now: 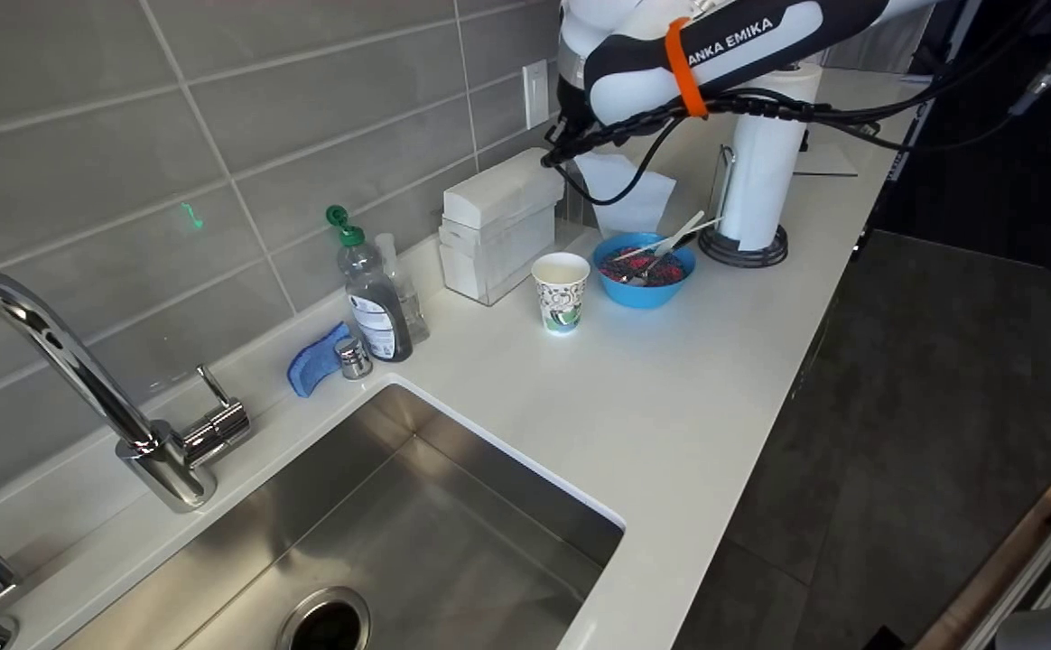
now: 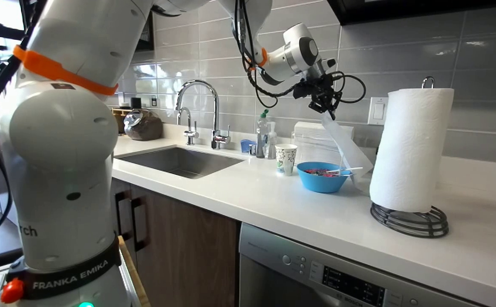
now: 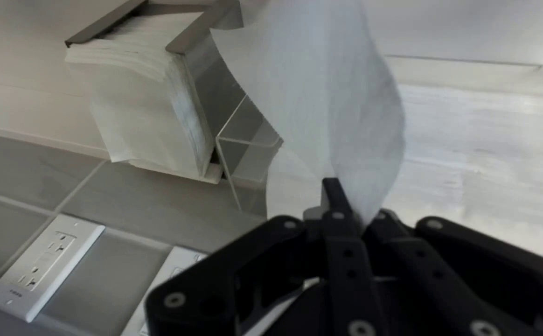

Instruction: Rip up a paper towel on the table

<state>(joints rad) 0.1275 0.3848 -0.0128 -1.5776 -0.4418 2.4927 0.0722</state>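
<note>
- Running along a grey tiled wall [image 1: 83, 199], the white table [image 1: 688, 388] spans both exterior views, a steel sink [image 1: 453, 551] set into it.
- A white Franka Emika arm [image 2: 56, 179] reaches out above the table.
- A tall white roll [image 2: 410, 153] stands upright on a dark wire base [image 1: 743, 260] upon the table.
- One paper towel [image 2: 348, 147], plain white, slants down from the gripper [image 3: 359, 212], its lower part just behind the blue bowl [image 1: 641, 296] in an exterior view; whether it touches the table cannot be told.
- Black and jointed, the gripper has its fingers [image 3: 334, 193] clenched on the towel's gathered upper end, seen closest in the wrist view.
- White utensils [image 1: 683, 232] lean out of the bowl, over dark and red contents [image 1: 620, 268].
- A patterned paper cup [image 1: 562, 302] sits upright just beside the bowl.
- A blue sponge [image 1: 316, 361] lies beside a green-capped soap bottle [image 1: 376, 316].
</note>
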